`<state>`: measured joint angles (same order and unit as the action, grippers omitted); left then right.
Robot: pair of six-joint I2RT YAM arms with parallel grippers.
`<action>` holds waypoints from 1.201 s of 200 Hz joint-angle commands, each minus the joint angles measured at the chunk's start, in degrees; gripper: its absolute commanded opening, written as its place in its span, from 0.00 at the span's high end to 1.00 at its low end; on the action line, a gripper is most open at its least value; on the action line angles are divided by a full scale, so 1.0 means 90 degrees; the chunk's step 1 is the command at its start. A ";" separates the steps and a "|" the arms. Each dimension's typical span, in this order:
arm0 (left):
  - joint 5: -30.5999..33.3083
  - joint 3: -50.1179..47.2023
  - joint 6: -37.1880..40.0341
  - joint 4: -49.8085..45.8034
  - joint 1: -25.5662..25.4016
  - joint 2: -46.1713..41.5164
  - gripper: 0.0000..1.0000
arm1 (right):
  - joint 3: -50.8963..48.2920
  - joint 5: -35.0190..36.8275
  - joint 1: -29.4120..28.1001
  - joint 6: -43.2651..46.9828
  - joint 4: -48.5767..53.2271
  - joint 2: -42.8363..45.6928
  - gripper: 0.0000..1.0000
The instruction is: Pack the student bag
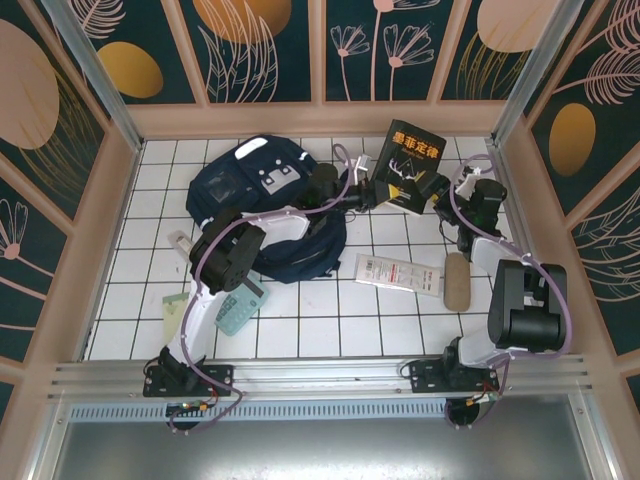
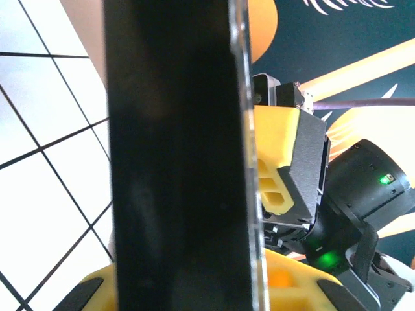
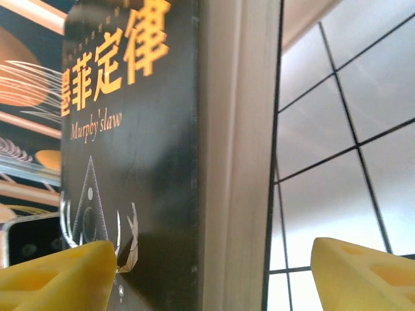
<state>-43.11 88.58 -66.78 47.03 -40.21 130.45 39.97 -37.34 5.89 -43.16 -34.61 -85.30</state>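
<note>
**Left.** On the table (image 1: 330, 320) a pale green flat item (image 1: 240, 312) lies near the left arm's base, not engaged. Beyond it the student bag (image 1: 225, 190) lies flat on the tiles at far left-centre, with the left arm's forearm crossing over its right part. Whether its mouth stands open cannot be told from above.

**Centre.** The left gripper (image 1: 368, 190) reaches past the bag's right edge and is clenched on the left edge of a black book (image 1: 412, 162) with yellow lettering. The book is held tilted up off the tiles. The left wrist view shows it edge-on between the yellow fingers (image 2: 305, 275).

**Right.** The right gripper (image 1: 446, 200) sits at the book's right side, jaws released. In its wrist view one finger (image 3: 58, 275) lies at the cover and the other (image 3: 363, 272) stands well apart from the page edge. A flat white packet (image 1: 397, 272) and a tan oblong item (image 1: 457, 282) lie nearer, untouched.

**Assessment.** The step in hand appears to be handing the book over to the right arm. Next, the right arm should grip the book and the left arm let go. The book should then be carried leftward over the bag to find the opening. The one-edge grip may let the book swing
</note>
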 commanded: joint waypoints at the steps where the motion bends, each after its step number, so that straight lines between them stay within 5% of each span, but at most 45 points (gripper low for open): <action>1: -0.0341 -0.0029 -0.0214 0.1127 0.0029 -0.0374 1.00 | -0.0227 -0.0794 0.0158 -0.0564 -0.1226 0.0184 0.20; 50: -0.0535 -0.0147 -0.0390 0.1337 0.0048 -0.0411 1.00 | -0.0402 -0.1838 0.0247 -0.1784 -0.3202 -0.0181 0.29; 136: -0.0714 -0.0365 -0.0520 0.1625 0.0049 -0.0618 1.00 | -0.0173 -0.1989 0.0085 -0.1697 -0.2997 -0.0295 0.31; 160: -0.0766 -0.0377 -0.0461 0.1482 0.0051 -0.0591 1.00 | -0.0135 -0.2003 0.0012 -0.1678 -0.3016 -0.0226 0.48; 193: -0.0791 -0.0376 -0.0195 0.1156 0.0056 -0.0626 1.00 | -0.0056 -0.1948 -0.0037 -0.1524 -0.2746 -0.0106 0.88; 207: -0.0754 -0.0379 0.0084 0.0819 0.0061 -0.0711 0.87 | -0.0050 -0.1889 -0.0044 -0.1427 -0.2604 -0.0031 1.00; 221: -0.0626 -0.0437 0.0541 0.0266 0.0104 -0.0865 0.64 | -0.0064 -0.1812 -0.0074 -0.1290 -0.2425 0.0074 1.00; 240: -0.0306 -0.0627 0.1234 -0.0531 0.0238 -0.1202 0.53 | -0.0105 -0.1580 -0.0128 -0.1027 -0.2102 0.0262 1.00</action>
<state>-47.99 84.09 -65.76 48.80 -39.11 126.41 37.65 -53.32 5.80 -56.80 -54.15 -86.83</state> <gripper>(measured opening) 0.408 0.173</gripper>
